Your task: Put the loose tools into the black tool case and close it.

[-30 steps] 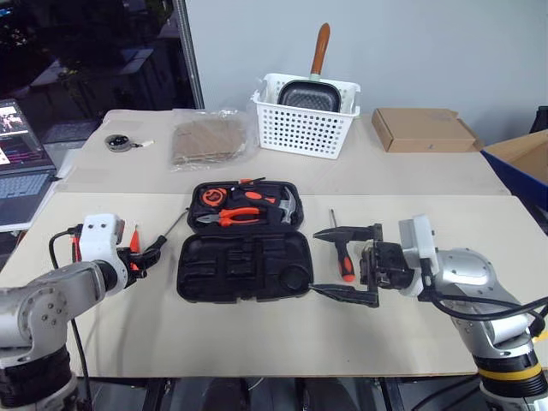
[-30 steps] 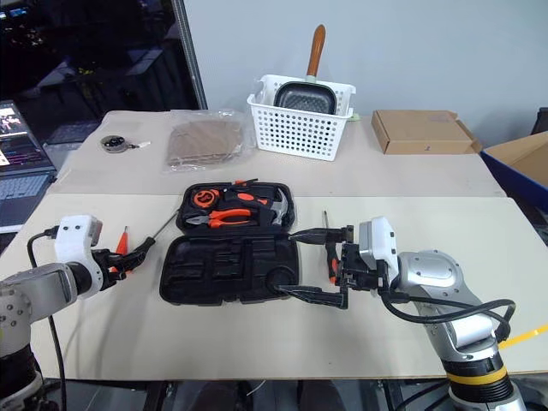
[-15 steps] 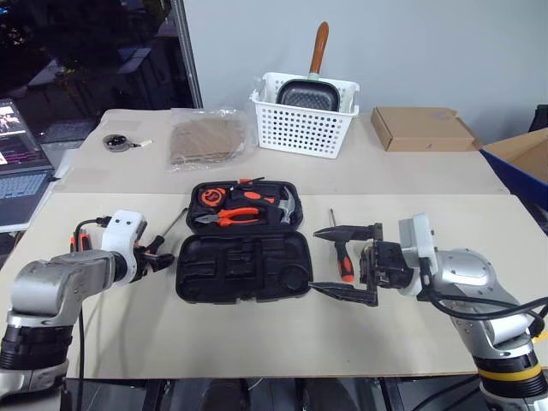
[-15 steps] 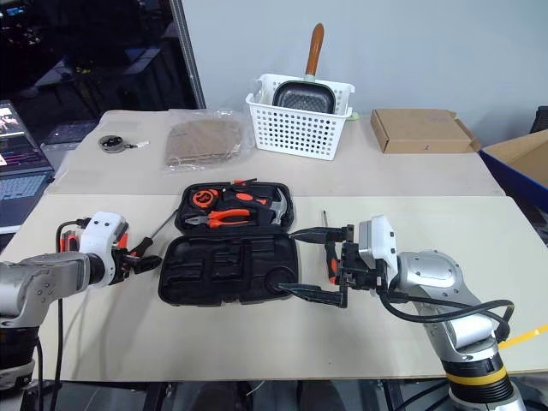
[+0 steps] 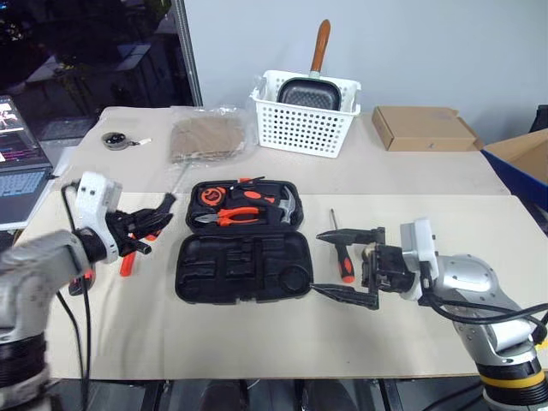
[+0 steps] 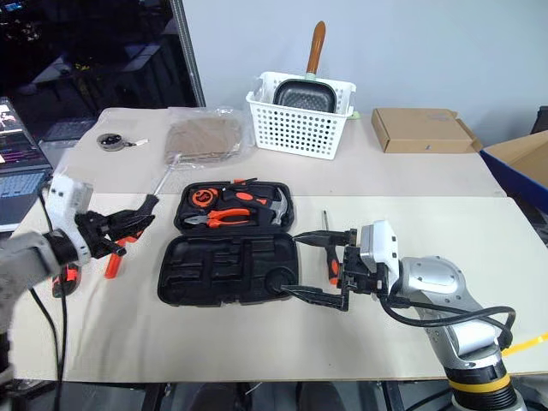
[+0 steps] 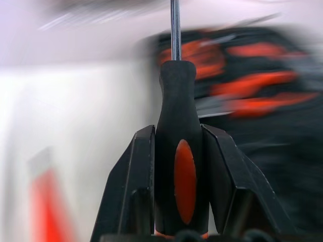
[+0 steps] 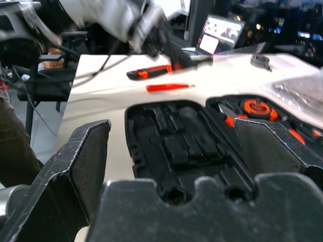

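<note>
Left gripper [image 7: 177,166] clenches a screwdriver [image 7: 177,126] at frame left; right gripper [image 5: 349,265] gapes beside the open tool case [image 5: 244,264], centre.

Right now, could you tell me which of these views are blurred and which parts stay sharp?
Left wrist view: the screwdriver between the left gripper's fingers is sharp, while the black tool case behind smears into streaks. Right wrist view: the moving left arm is blurred, the case crisp. Left eye view: sharp, except the slightly smeared left arm.
</note>
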Tool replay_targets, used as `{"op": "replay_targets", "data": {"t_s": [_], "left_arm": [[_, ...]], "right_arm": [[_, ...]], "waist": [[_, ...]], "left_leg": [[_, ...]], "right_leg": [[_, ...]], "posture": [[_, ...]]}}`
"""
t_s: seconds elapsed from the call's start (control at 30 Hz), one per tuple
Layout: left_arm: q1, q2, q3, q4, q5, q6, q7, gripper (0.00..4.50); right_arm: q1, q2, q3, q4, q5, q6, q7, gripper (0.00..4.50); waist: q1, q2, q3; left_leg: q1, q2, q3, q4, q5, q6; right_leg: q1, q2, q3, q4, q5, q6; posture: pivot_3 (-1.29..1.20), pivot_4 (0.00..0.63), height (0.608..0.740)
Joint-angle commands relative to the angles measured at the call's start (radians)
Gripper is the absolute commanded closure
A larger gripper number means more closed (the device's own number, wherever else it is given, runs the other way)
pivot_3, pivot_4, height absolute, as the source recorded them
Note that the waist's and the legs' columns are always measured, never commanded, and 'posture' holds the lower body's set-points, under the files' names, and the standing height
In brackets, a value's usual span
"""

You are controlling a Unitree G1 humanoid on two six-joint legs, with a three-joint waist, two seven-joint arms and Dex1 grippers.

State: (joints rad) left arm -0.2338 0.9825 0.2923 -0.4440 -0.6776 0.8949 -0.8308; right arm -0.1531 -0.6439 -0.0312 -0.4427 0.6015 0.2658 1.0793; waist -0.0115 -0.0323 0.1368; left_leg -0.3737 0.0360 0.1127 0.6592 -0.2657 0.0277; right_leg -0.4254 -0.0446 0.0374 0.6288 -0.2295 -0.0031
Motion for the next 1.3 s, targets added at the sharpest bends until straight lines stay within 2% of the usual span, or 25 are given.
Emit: {"op": "replay_targets", "data": {"t_s": [0.03,0.13,0.23,0.33,0.43,0.67,1.03,1.2,1.27,1.3], "left_arm": [[-0.03,0.048,-0.197,0.013,0.131,-0.163,-0.142,3.63],[-0.218,0.005,-0.416,0.199,0.31,-0.288,-0.189,3.63],[-0.372,-0.049,-0.551,0.364,0.429,-0.371,-0.248,3.63],[-0.45,-0.074,-0.61,0.468,0.496,-0.437,-0.306,3.63],[-0.487,-0.064,-0.666,0.582,0.581,-0.575,-0.388,3.63],[-0.525,-0.098,-0.687,0.743,0.669,-0.733,-0.471,3.63],[-0.54,-0.164,-0.679,0.788,0.73,-0.757,-0.49,3.63],[-0.546,-0.171,-0.684,0.838,0.775,-0.806,-0.476,3.63],[-0.553,-0.178,-0.68,0.862,0.78,-0.823,-0.474,2.62],[-0.558,-0.18,-0.672,0.867,0.782,-0.827,-0.468,2.43]], "right_arm": [[-0.002,-0.01,-0.036,-0.018,0.009,-0.024,-0.001,0.0],[-0.001,-0.018,-0.047,-0.019,0.006,-0.024,-0.004,0.0],[0.01,-0.026,-0.057,-0.038,0.005,-0.022,-0.013,0.0],[0.03,-0.034,-0.069,-0.063,0.005,-0.019,-0.026,0.0],[0.076,-0.048,-0.099,-0.095,0.006,-0.013,-0.046,0.0],[0.151,-0.083,-0.164,-0.108,0.001,-0.021,-0.066,0.0],[0.185,-0.148,-0.223,-0.043,0.0,-0.037,0.01,0.0],[0.188,-0.173,-0.241,-0.003,0.002,-0.05,0.058,0.0],[0.187,-0.178,-0.247,0.011,0.002,-0.057,0.071,0.0],[0.187,-0.178,-0.248,0.013,0.002,-0.058,0.073,0.0]], "waist": [[0.003,0.008,-0.002],[0.013,0.006,0.0],[0.02,0.004,0.001],[0.016,0.004,0.001],[0.006,0.004,0.001],[0.01,0.004,0.001],[0.009,0.004,0.0],[0.009,0.005,0.0],[0.009,0.005,0.0],[0.011,0.005,0.0]], "left_leg": [[0.002,-0.002,0.001,0.0,-0.001,0.001],[0.003,-0.002,0.002,0.001,0.0,0.002],[0.001,-0.003,0.001,0.002,0.005,0.005],[0.0,-0.004,0.001,0.002,0.006,0.006],[-0.002,-0.004,0.001,0.002,0.004,0.009],[-0.016,-0.004,0.0,0.006,0.002,0.012],[-0.006,-0.004,-0.001,0.009,0.001,0.014],[-0.006,-0.004,-0.001,0.009,0.001,0.014],[-0.006,-0.004,-0.001,0.009,0.001,0.014],[-0.006,-0.004,-0.001,0.009,0.001,0.014]], "right_leg": [[0.002,-0.001,0.001,0.0,-0.001,0.001],[0.003,0.0,0.003,0.001,-0.001,0.002],[0.003,0.004,0.002,0.0,0.001,0.001],[0.001,0.003,0.002,0.0,0.001,0.002],[0.0,0.003,0.004,0.0,0.0,0.004],[-0.009,0.002,0.001,0.001,0.0,0.007],[0.0,0.003,0.002,0.001,0.001,0.007],[0.001,0.002,0.003,0.001,0.001,0.008],[0.001,0.002,0.002,0.001,0.001,0.008],[0.001,0.002,0.002,0.001,0.001,0.008]], "posture": [[0.0,0.15,0.74],[0.0,0.15,0.74],[0.0,0.15,0.74],[0.0,0.15,0.74],[0.0,0.15,0.74],[0.0,0.15,0.74],[0.0,0.15,0.74],[0.0,0.15,0.74],[0.0,0.15,0.74],[0.0,0.15,0.74]]}}
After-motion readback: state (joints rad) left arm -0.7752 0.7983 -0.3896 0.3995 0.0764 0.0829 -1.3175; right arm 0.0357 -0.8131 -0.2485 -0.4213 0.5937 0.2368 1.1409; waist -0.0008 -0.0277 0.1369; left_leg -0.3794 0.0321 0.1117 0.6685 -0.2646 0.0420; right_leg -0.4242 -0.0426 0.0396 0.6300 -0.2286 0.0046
